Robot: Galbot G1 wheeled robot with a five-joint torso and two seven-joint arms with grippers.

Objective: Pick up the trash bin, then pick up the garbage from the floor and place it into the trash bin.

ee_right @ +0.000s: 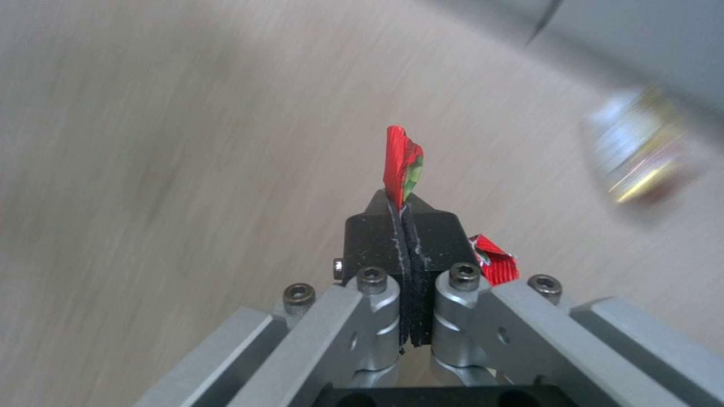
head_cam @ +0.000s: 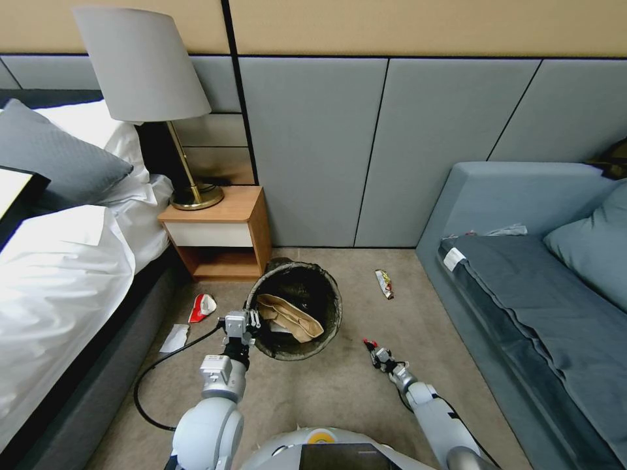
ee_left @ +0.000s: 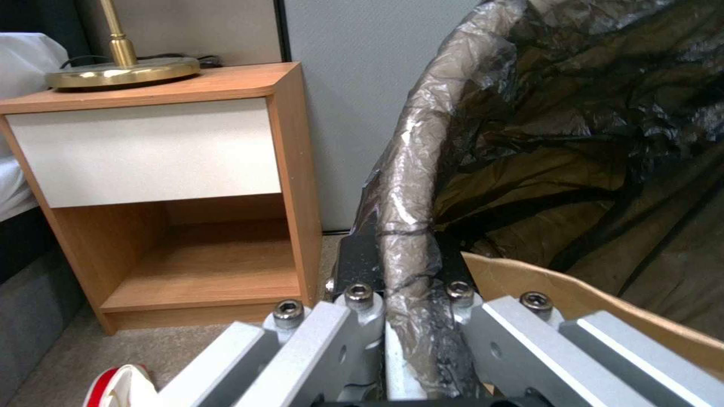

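The trash bin [head_cam: 297, 312], round and lined with a black bag, hangs over the carpet with my left gripper [head_cam: 251, 320] shut on its near rim [ee_left: 407, 237]. A tan paper bag [head_cam: 289, 317] lies inside it. To the bin's right, low over the floor, my right gripper [head_cam: 373, 349] is shut on a small red scrap [ee_right: 401, 164] that sticks out past its fingertips. More garbage lies on the carpet: a yellow snack wrapper [head_cam: 384, 284] near the sofa, a red-and-white crushed carton [head_cam: 203, 307] and a white paper [head_cam: 175, 337] by the bed.
A wooden nightstand [head_cam: 219, 232] with a brass lamp [head_cam: 189, 192] stands behind the bin. The bed [head_cam: 59, 281] borders the floor on the left, a grey sofa [head_cam: 529, 287] on the right. Open carpet lies between them.
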